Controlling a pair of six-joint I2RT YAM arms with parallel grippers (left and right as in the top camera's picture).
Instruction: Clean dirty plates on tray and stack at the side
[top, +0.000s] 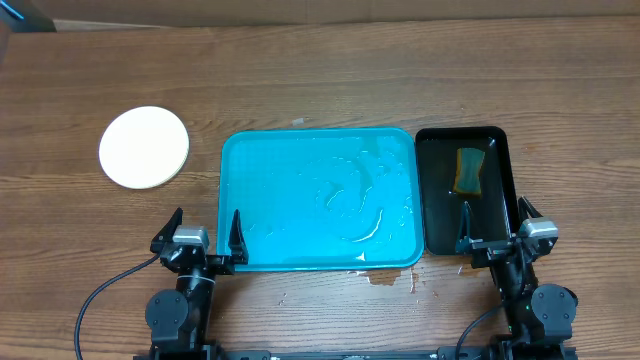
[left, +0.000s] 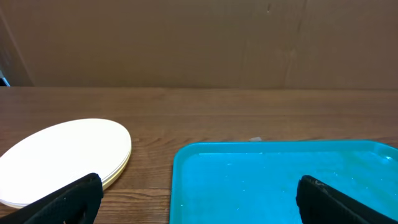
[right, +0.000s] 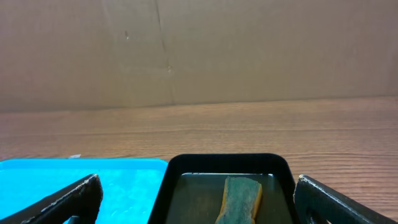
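The plates (top: 144, 147) lie stacked on the bare table left of the tray, a white one on top; the left wrist view shows the stack (left: 62, 158) with a yellowish rim beneath. The turquoise tray (top: 320, 198) sits mid-table, wet and holding no plates; it also shows in the left wrist view (left: 280, 180) and the right wrist view (right: 81, 180). My left gripper (top: 205, 237) is open and empty at the tray's front-left corner. My right gripper (top: 497, 228) is open and empty at the front of the black tray.
A narrow black tray (top: 497, 140) with water and a green-yellow sponge (top: 468, 171) stands right of the turquoise tray; the sponge shows in the right wrist view (right: 239, 199). A small puddle (top: 392, 277) lies on the table before the tray. A cardboard wall stands behind.
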